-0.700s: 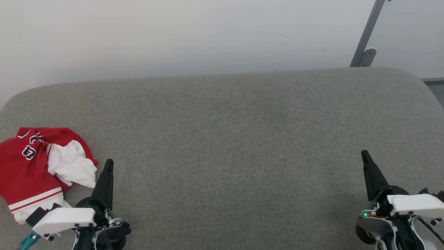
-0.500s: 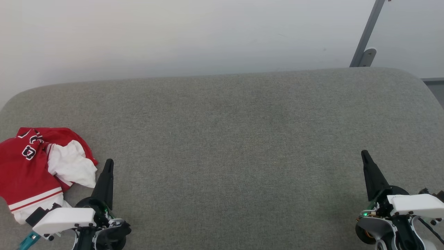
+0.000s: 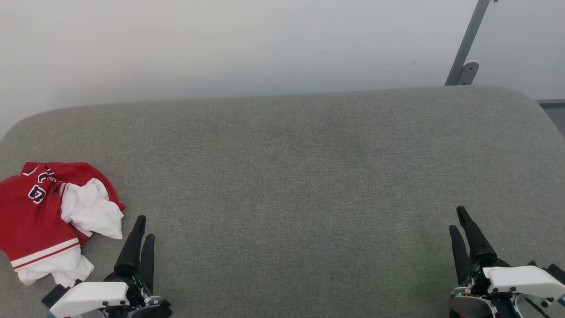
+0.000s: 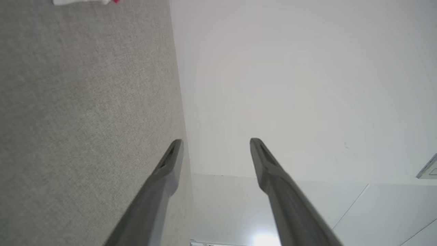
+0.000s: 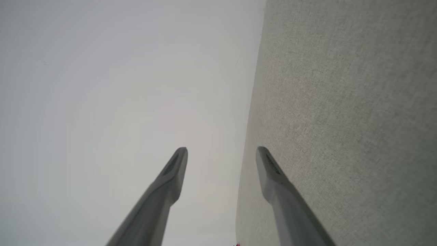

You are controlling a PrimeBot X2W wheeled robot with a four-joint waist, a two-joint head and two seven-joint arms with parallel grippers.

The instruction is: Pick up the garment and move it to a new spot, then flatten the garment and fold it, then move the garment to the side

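Note:
The garment [image 3: 39, 216], a red jersey with white sleeves, striped trim and black numerals, lies crumpled at the left edge of the grey fabric surface [image 3: 291, 176]. A white and red scrap of the garment [image 4: 82, 1] peeks in at the top left of the left wrist view. My left gripper [image 3: 145, 226] is low at the bottom left, just right of the garment and apart from it, open and holding nothing; its fingers are spread in the left wrist view [image 4: 215, 141]. My right gripper [image 3: 457, 218] sits at the bottom right, open and holding nothing, its fingers parted in the right wrist view [image 5: 222, 150].
A pale wall [image 3: 220, 44] rises behind the surface's rounded far edge. A grey metal post with a bracket [image 3: 465, 57] stands at the back right. The wide grey surface between the two grippers is bare fabric.
Both grippers have opened, so two fingers of each gripper show instead of one. The garment has not moved.

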